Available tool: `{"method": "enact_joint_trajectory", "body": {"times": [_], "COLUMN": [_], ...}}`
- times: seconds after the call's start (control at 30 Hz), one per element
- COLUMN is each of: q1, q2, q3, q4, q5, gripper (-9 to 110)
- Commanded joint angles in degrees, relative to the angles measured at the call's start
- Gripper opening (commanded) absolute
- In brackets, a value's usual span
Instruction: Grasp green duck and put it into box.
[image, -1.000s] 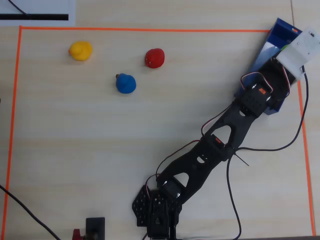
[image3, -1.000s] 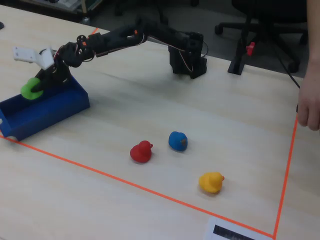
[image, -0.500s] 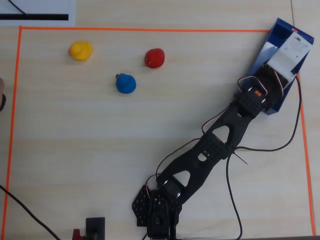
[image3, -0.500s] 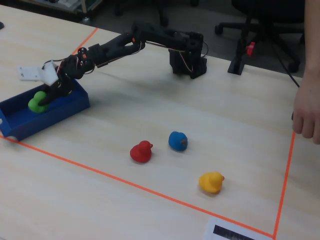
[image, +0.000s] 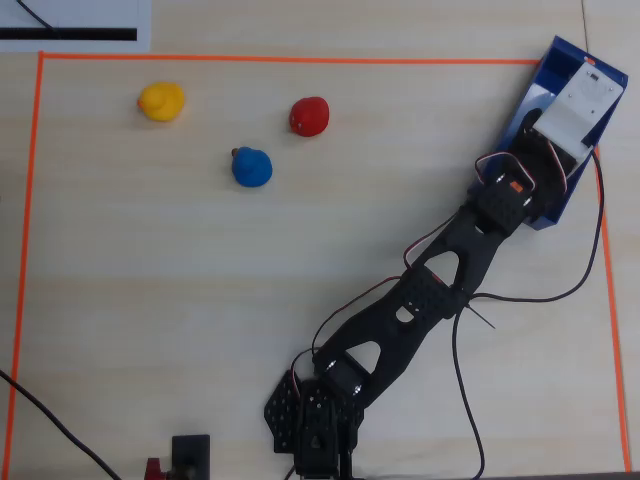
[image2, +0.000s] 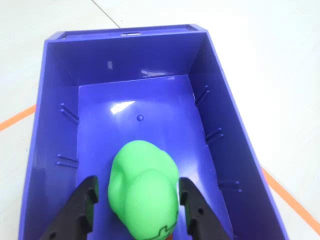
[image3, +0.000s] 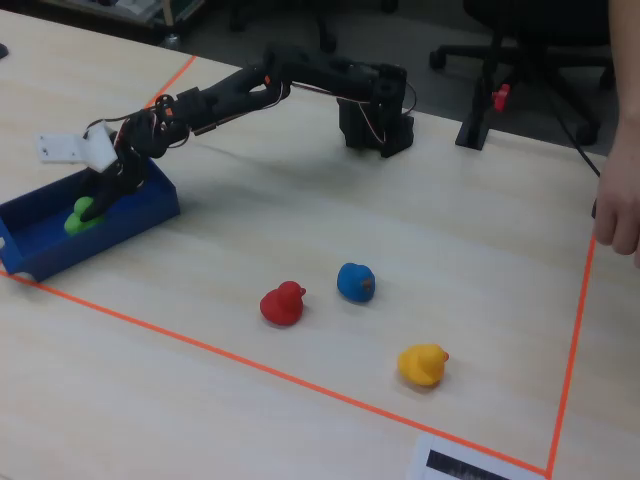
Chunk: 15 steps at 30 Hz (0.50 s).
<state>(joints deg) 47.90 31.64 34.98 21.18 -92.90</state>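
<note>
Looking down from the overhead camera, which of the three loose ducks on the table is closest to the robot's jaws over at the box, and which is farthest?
In the overhead view, the gripper is over the blue box at the right.
1. Red duck: nearest, upper middle.
2. Blue duck: next, slightly lower and farther left.
3. Yellow duck: farthest, upper left.

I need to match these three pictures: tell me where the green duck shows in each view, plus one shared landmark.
Overhead view: not visible; the arm's white wrist part covers the box at upper right.
Wrist view: green duck at bottom centre, between the jaws, over the box floor.
Fixed view: green duck at far left, inside the box, under the gripper.
Shared landmark: the blue box.
</note>
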Motion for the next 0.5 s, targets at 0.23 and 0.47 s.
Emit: {"method": "enact_joint_trajectory", "body": {"times": [0.23, 0.47], "q1": [-3.16, -8.96], "q2": [22.15, 45.7], "q3": [0.35, 21.71], "q4": [7.56, 14.94], "q5": [11.6, 12.39], "gripper": [19, 4]}}
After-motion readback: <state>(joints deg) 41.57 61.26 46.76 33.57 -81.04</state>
